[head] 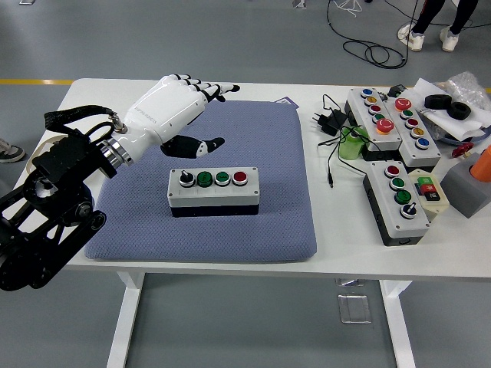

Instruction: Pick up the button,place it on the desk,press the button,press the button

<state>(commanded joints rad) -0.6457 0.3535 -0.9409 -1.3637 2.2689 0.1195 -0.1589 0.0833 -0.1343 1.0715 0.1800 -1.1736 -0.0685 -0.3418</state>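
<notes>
Above the button box [214,190], the left hand [165,111] hovers, fingers [215,88] spread, touching nothing.

Bright, even overhead light, soft faint shadows, sharp focus, no glare.

Button box [214,192]: grey-white top, black base, lies flat on blue-grey pad [276,222], long side parallel to table's near edge. Four controls in row on top (left to right): black knob, green, green, red. Nothing touches it.
</notes>
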